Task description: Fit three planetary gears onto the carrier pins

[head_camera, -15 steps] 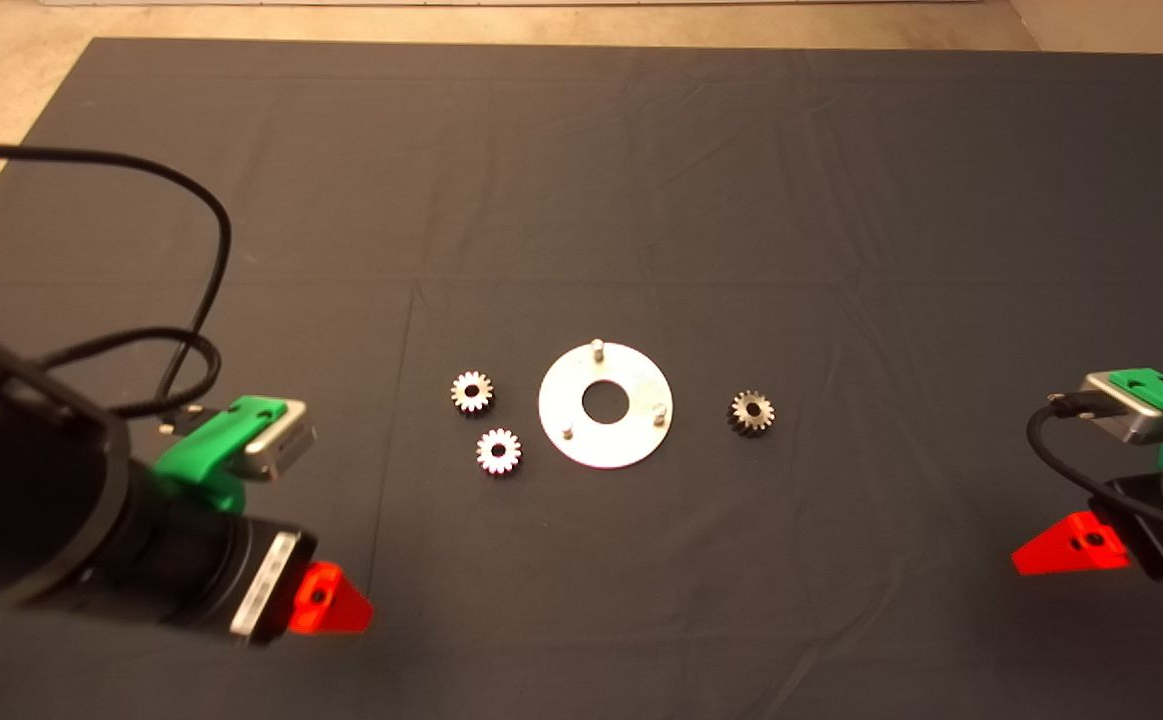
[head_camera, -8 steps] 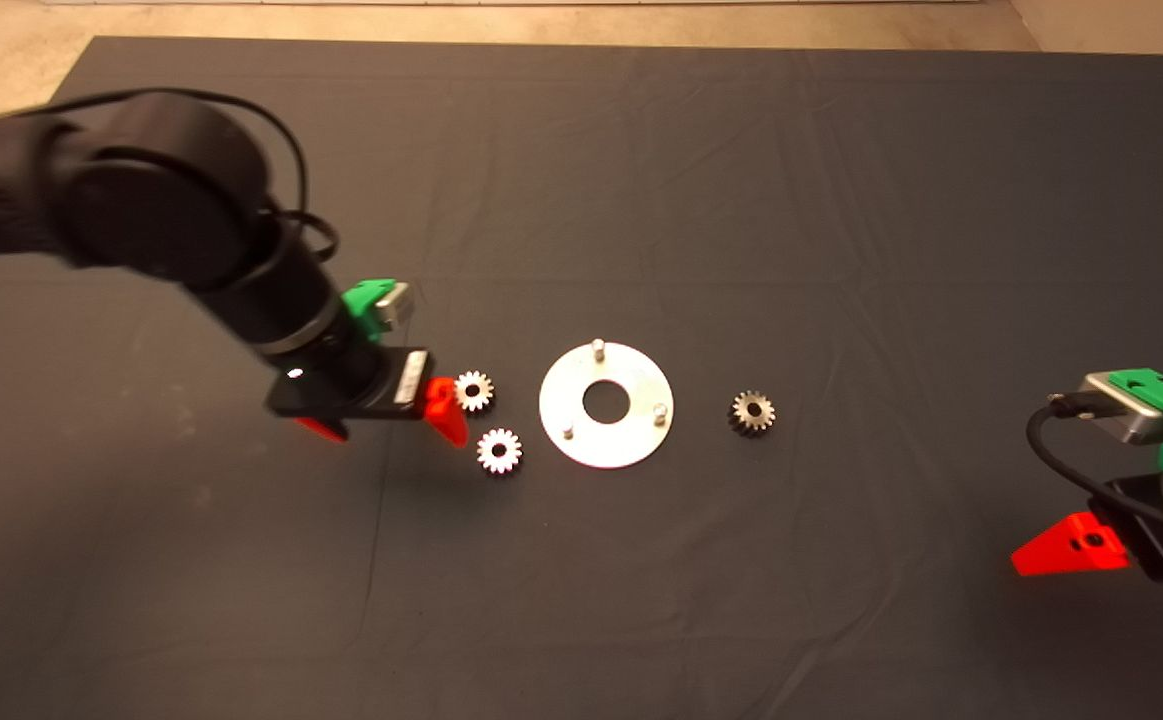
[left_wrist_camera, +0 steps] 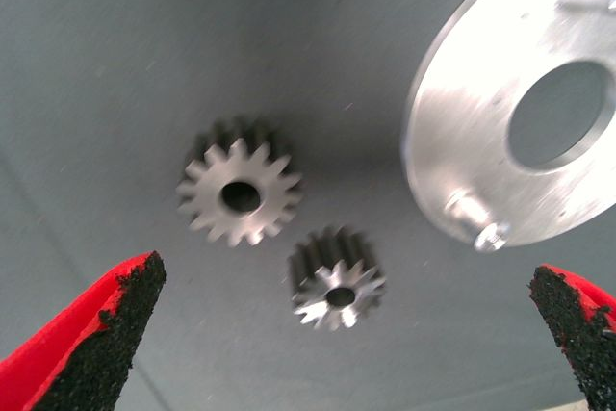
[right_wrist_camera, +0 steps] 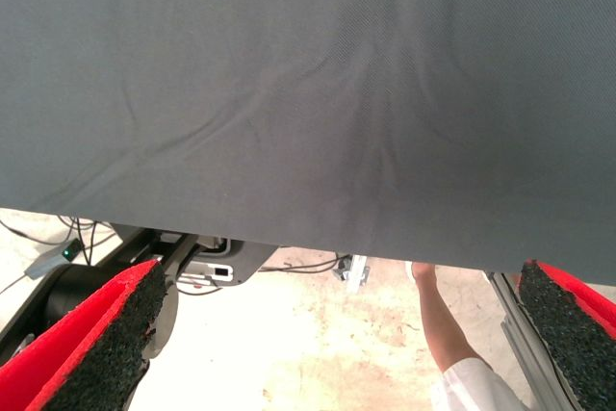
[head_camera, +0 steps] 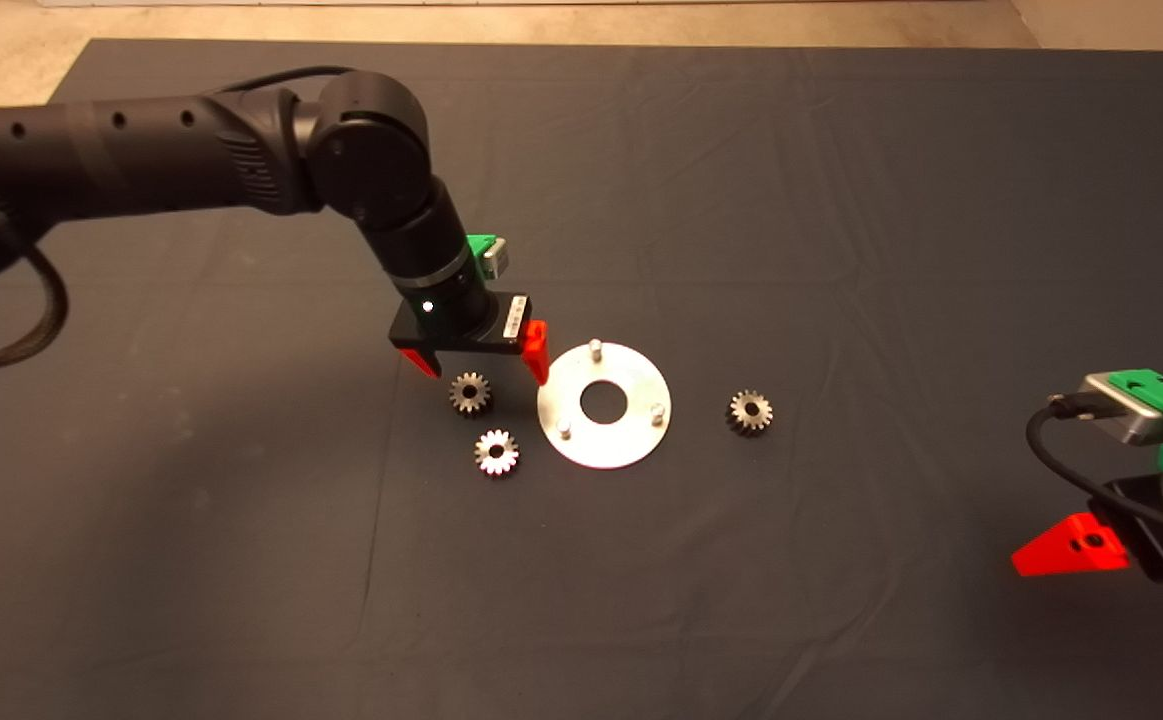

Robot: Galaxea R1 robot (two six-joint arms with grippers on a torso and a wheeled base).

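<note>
Left green gripper with red fingers [head_camera: 481, 368] hovers spread wide above the small toothed silvery steel gear [head_camera: 470, 393], at nine o'clock of the shiny round carrier disc [head_camera: 604, 403]. Probably first pickup: descend, pinch. Right gripper [head_camera: 1071, 545] parked, fingers apart.

Dark mat [right_wrist_camera: 308, 93], spread fingers [right_wrist_camera: 106, 334], person's leg [right_wrist_camera: 445, 329] beyond.

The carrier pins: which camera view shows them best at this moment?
The head view: all three carrier pins stand upright round the disc, none bearing a gear. The left wrist view, from the left gripper, shows one pin close up and part of another at the frame edge. The right wrist view shows none.
</note>
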